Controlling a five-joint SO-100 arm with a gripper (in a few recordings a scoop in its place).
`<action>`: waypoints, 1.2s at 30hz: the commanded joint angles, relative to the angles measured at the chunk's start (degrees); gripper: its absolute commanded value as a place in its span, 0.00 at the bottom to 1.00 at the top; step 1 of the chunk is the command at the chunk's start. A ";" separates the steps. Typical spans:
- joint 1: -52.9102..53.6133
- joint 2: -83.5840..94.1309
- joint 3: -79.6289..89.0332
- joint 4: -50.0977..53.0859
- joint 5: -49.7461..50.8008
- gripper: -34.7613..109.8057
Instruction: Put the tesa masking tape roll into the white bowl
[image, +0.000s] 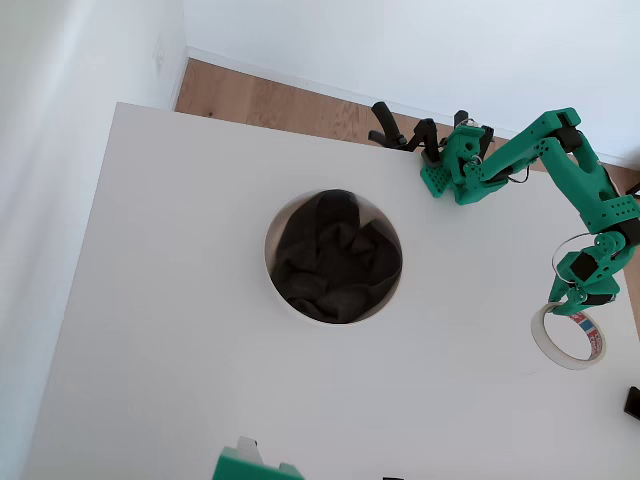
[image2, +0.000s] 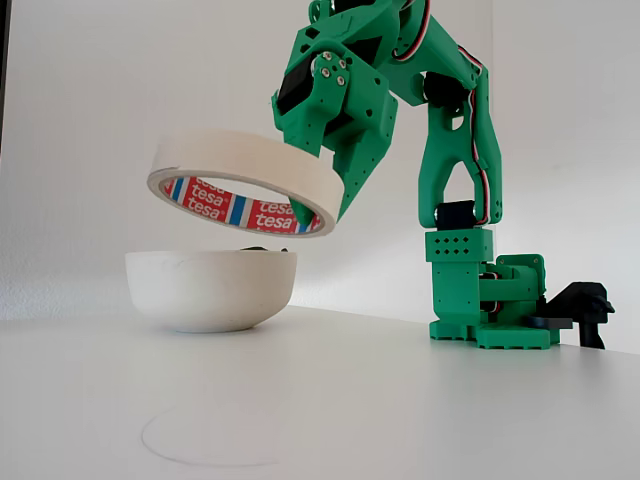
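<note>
So the green claw (image2: 322, 205) is clamped nearly closed on the rim of the tesa masking tape roll (image2: 246, 181); roll's tilted and up off the table (image2: 420, 400), well apart from the white bowl (image: 333, 256) in the overhead view

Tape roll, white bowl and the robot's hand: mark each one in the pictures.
tape roll (image2: 250, 160), fixed view, on its cream outer band.
white bowl (image2: 205, 290), fixed view, on its outer wall.
hand (image2: 325, 205), fixed view, between the fingertips where they grip the roll's right edge.
</note>
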 joint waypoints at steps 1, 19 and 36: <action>3.60 10.72 -9.84 5.80 -0.88 0.18; 58.62 20.04 -11.87 13.80 -16.52 0.18; 83.76 0.70 1.49 -4.39 -28.48 0.18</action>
